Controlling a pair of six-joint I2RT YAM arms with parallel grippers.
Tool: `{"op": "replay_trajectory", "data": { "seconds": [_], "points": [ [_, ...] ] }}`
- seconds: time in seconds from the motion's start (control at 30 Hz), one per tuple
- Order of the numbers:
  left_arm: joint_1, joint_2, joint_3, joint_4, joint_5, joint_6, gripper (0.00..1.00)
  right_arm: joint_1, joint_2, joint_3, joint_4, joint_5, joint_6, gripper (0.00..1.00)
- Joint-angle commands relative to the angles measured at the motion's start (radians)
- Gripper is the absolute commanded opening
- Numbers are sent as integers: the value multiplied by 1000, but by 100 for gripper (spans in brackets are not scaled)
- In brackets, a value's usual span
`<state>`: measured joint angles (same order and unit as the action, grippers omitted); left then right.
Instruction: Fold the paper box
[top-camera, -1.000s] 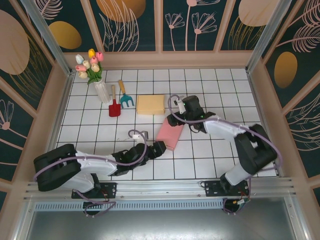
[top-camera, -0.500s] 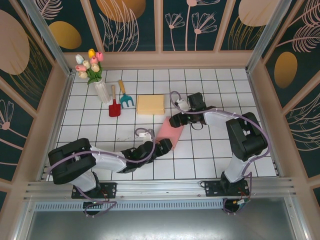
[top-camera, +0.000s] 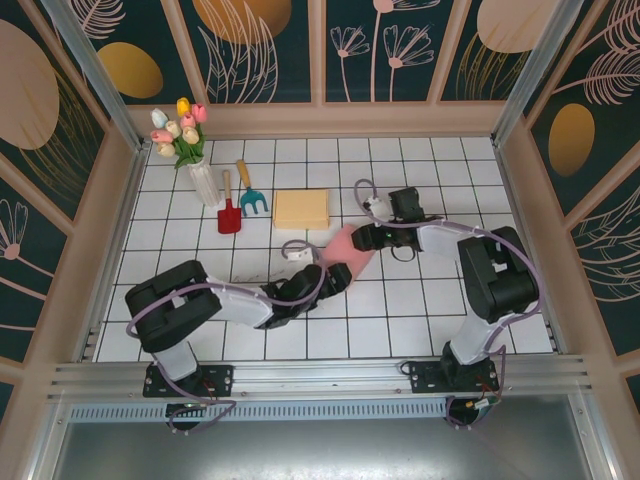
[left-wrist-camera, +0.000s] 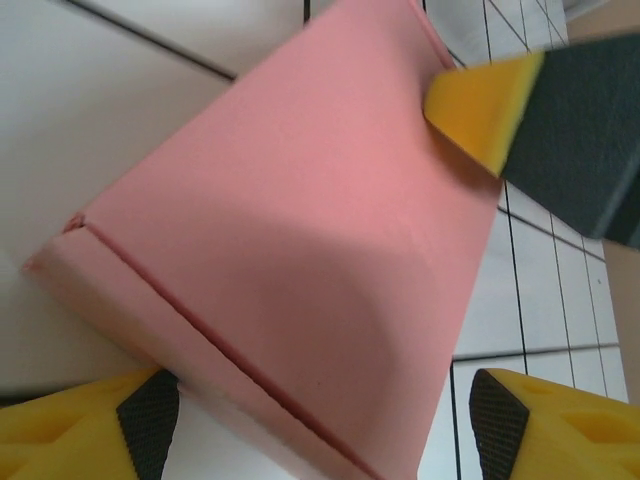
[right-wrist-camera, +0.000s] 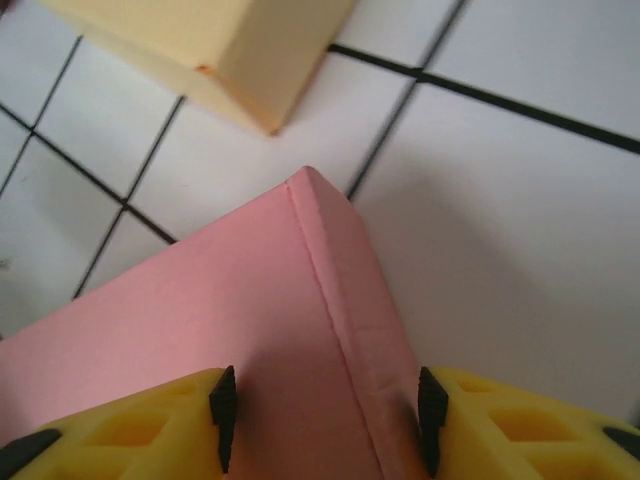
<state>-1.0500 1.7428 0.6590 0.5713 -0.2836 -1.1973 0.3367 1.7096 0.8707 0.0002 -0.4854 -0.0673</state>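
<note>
Nearest the arm bases, the left jaws lie low over the white tiled counter (top-camera: 170, 240) and straddle the near end of the pink paper box (top-camera: 348, 255). They are released: in the left wrist view one yellow fingertip (left-wrist-camera: 100, 425) sits close against a creased corner, while a sliver of tile shows between the other fingertip and the box's side. The pink paper box lies aslant at the counter's middle, between the two arms, with a seam running along its near flap. At its far end the right jaws are closing on a folded ridge, one black pad (right-wrist-camera: 222, 415) on the top face and one on the side wall. The step in hand appears to be shifting the box over the counter with both arms. Next, the arms probably need to move the box farther back on the counter. Just beyond lies a pale yellow closed box (top-camera: 300, 209), which is apart from the work.
</note>
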Motion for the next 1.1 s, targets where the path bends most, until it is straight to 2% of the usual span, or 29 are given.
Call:
{"op": "replay_trajectory", "data": {
  "seconds": [0.0, 0.3, 0.6, 0.87, 1.07],
  "points": [
    [25, 38, 148, -21, 51, 118, 79, -28, -56, -59, 42, -1, 85, 50],
    [72, 215, 575, -288, 39, 313, 80, -111, -121, -125, 197, 78, 182, 48],
    [144, 413, 858, -414, 64, 376, 80, -134, -99, -109, 329, 164, 215, 48],
    [206, 487, 957, -460, 61, 393, 80, -137, -29, -76, 411, 162, 200, 48],
    [214, 522, 983, -490, 68, 387, 80, -140, 24, -61, 423, 181, 209, 48]
  ]
}}
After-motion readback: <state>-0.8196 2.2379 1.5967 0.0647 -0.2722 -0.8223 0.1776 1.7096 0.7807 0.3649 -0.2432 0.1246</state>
